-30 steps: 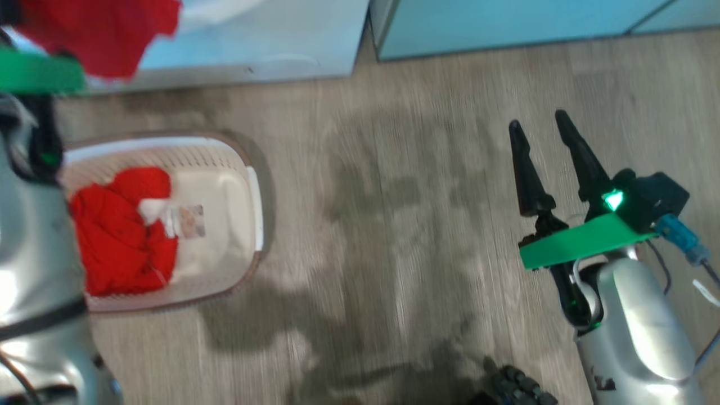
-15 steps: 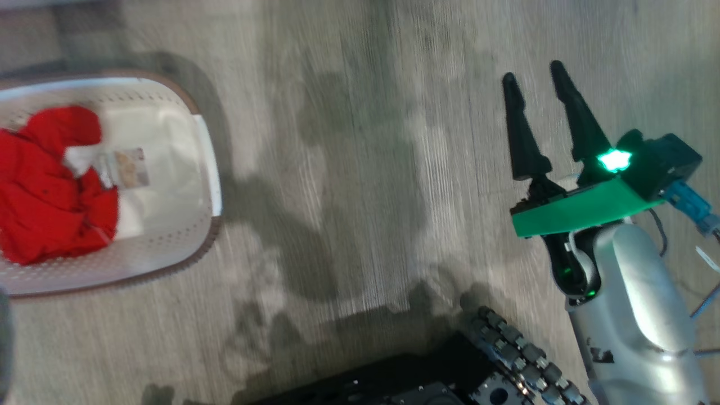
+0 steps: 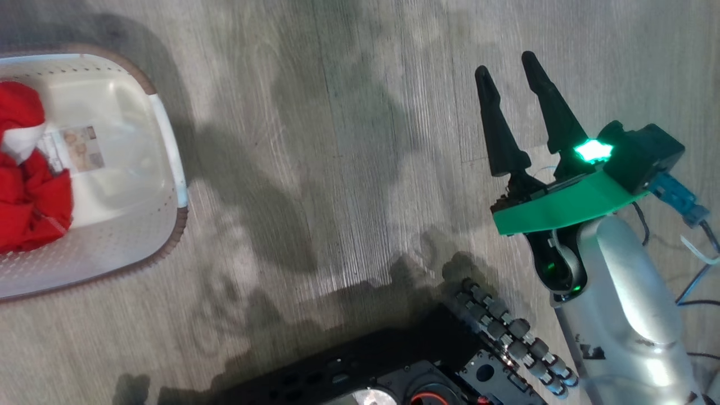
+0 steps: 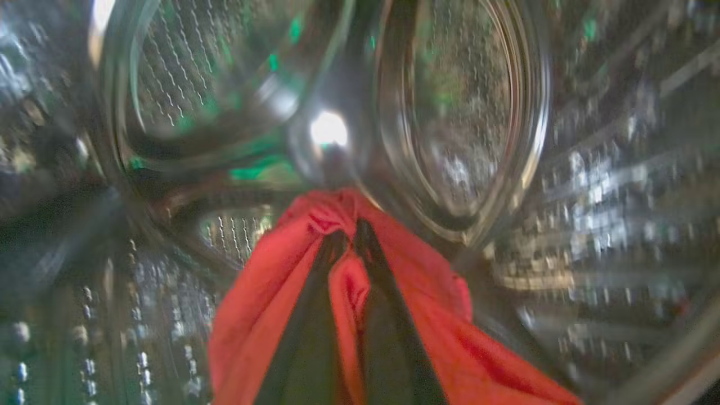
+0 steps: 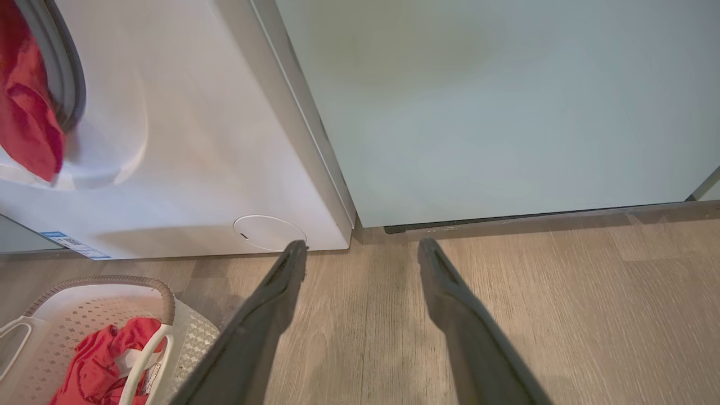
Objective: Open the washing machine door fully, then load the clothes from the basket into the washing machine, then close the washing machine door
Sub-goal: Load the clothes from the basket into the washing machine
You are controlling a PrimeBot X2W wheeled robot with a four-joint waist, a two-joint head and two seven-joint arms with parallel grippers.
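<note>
In the left wrist view my left gripper [image 4: 350, 230] is shut on red clothes [image 4: 270, 304] deep inside the shiny metal drum [image 4: 461, 112] of the washing machine [image 5: 197, 140]. Red cloth [image 5: 28, 112] hangs over the grey drum seal [image 5: 73, 84]. The white basket [image 3: 169, 140] lies on the floor at the left with more red clothes [image 3: 28, 197] in it, also seen as basket [image 5: 169, 298] and clothes [image 5: 95, 360]. My right gripper [image 3: 506, 63] hangs open over bare floor, right gripper [image 5: 363, 246] pointing at the machine's lower corner. The washing machine door is out of view.
A pale teal cabinet [image 5: 478, 101] stands right of the machine. The round filter cap [image 5: 269, 232] and blue sticker [image 5: 67, 242] sit low on the machine's front. My dark wheeled base [image 3: 422, 365] fills the lower edge. Wood floor lies between basket and right gripper.
The head camera has swung: the basket sits further left and the cabinets, left arm and held red cloth have left that picture. The right gripper stays open.
</note>
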